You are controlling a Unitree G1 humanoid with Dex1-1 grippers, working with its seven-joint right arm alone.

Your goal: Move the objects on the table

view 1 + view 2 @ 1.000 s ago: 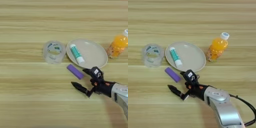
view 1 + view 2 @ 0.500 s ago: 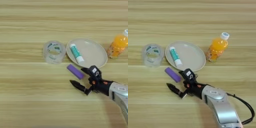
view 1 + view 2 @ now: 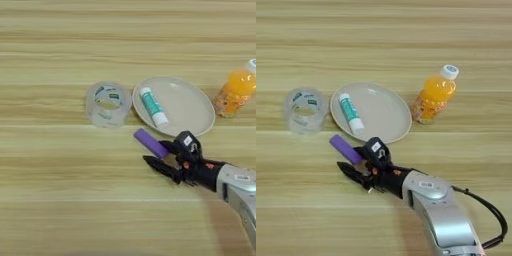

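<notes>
The right gripper lay low over the table, its two black fingers spread apart, the upper finger at the near end of the purple block and the lower one on bare wood below it. The block lay flat, just below the rim of the beige plate, which held the glue stick.

A sound grasp probably required centring both fingers across the block's narrow sides before closing.

The tape roll stood left of the plate; the orange-drink bottle stood right of it. Open wood lay to the left and below, so withdrawal in that direction appeared least obstructed.
</notes>
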